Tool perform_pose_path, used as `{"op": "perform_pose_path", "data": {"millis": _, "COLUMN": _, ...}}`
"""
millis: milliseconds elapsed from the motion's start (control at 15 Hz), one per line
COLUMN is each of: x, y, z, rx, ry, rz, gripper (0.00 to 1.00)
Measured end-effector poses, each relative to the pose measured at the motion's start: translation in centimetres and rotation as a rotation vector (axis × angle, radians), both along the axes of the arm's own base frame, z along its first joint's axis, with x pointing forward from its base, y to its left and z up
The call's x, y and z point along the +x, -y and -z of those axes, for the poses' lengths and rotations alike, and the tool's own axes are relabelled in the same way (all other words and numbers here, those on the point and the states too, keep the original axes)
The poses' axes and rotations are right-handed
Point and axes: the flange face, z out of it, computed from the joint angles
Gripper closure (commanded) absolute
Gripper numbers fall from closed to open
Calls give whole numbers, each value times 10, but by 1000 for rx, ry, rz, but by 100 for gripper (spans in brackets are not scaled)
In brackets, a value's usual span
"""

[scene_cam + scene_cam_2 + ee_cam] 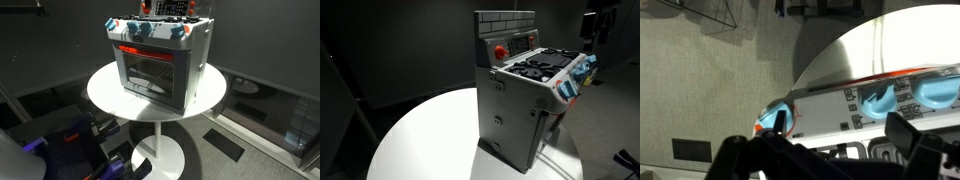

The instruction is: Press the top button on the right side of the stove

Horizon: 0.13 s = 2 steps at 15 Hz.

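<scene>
Dim grey room: a round white surface [100, 92] on a single pedestal carries the stove [160, 58], a small grey box with a glass door, a red strip above it and teal-and-white knobs [135, 32] along its top front edge. In an exterior view the stove [525, 100] shows black burners [542, 65] on top and an upright brick-patterned back panel [505, 20] with a red button [501, 52] below it. The dark arm [595, 25] hangs in the air off the knob side, close to the stove. In the wrist view the jaws are open: two dark fingers [735, 158] stand wide apart with nothing between them, and the knobbed edge of the stove [840, 108] lies just beyond.
</scene>
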Motion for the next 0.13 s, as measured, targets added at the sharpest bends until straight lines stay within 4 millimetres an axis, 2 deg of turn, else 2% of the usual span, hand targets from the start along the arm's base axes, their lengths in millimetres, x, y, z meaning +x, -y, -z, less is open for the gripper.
{"op": "perform_pose_path", "data": {"millis": 133, "x": 0, "y": -1, "z": 1, "rx": 0, "ry": -3, "rz": -1, "gripper": 0}}
